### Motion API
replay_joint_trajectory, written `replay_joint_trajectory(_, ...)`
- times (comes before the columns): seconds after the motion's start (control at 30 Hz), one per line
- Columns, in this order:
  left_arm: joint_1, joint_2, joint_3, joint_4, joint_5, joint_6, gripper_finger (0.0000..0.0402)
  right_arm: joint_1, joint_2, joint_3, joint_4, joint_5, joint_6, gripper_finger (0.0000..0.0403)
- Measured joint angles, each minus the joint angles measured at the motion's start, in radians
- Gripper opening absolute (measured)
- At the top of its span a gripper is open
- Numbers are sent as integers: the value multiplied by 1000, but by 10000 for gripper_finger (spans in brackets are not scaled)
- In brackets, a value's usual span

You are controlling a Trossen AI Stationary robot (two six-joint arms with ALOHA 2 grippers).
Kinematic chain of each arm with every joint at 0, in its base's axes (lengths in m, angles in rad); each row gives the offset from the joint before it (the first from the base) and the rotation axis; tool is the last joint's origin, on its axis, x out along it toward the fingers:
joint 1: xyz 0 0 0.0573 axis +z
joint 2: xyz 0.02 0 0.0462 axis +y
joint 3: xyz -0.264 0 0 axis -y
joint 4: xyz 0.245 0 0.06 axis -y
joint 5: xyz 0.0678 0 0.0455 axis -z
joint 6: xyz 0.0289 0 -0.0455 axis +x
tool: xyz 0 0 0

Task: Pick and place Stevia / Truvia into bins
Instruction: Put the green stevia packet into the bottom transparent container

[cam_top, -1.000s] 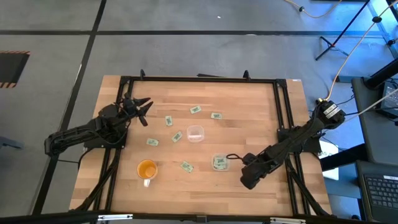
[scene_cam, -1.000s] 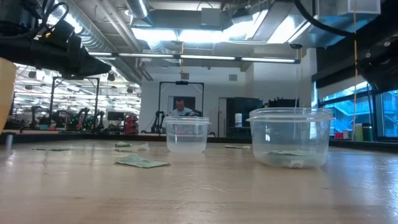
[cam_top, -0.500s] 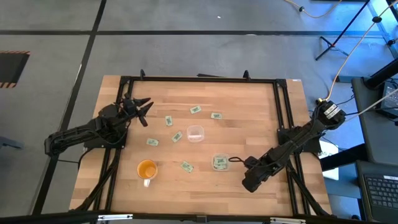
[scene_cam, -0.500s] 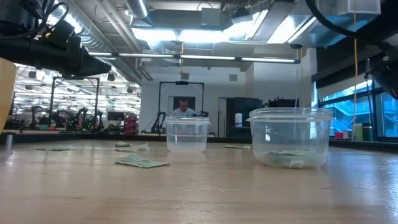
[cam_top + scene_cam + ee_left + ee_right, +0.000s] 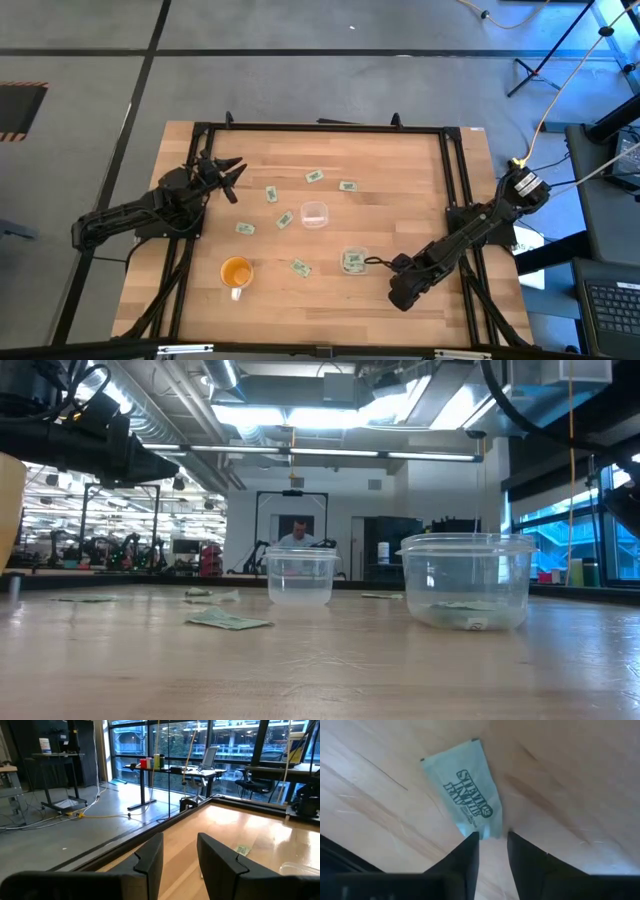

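Several pale green Stevia packets point(image 5: 285, 219) lie flat on the wooden table. One clear cup point(image 5: 314, 213) stands near the middle. A second clear cup point(image 5: 353, 262) holds packets point(image 5: 462, 607) on its bottom. My right gripper point(image 5: 373, 262) hovers just right of that second cup, pointing down and open. In the right wrist view its fingertips point(image 5: 493, 840) straddle the near end of a packet point(image 5: 469, 797) lying flat on the wood. My left gripper point(image 5: 232, 170) waits open, raised over the table's left side. My right gripper comes from above at the packet's near short end point(image 5: 487, 831), with one fingertip point(image 5: 471, 840) on either side of that end. I cannot tell whether the fingers touch it. The packet lies flat on the table.
An orange cup with a handle point(image 5: 236, 273) stands near the front left. A packet point(image 5: 300, 267) lies between it and the filled cup. Black frame rails point(image 5: 452, 170) run along the table's edges. A person shows far off in the room behind point(image 5: 292, 532).
My right arm has drawn back a little toward the table's near edge, and its gripper stays beside the filled cup. The left arm, cups and packets have not moved.
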Motion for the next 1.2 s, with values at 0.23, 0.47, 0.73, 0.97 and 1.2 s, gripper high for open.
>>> replay_joint_trajectory(0.23, 0, 0, 0, 0, 0, 0, 114, -5, 0, 0, -17, 26, -44, 51)
replay_joint_trajectory(0.47, 0, 0, 0, 0, 0, 0, 114, -8, 1, 0, -26, 28, -100, 6)
replay_joint_trajectory(0.73, 0, 0, 0, 0, 0, 0, 114, -8, 1, 1, -45, 29, -101, 3)
replay_joint_trajectory(0.97, 0, 0, 0, 0, 0, 0, 114, -8, 1, 1, -38, 52, -32, 5)
replay_joint_trajectory(1.2, 0, 0, 0, 0, 0, 0, 114, -8, 1, 0, -36, 72, 32, 26)
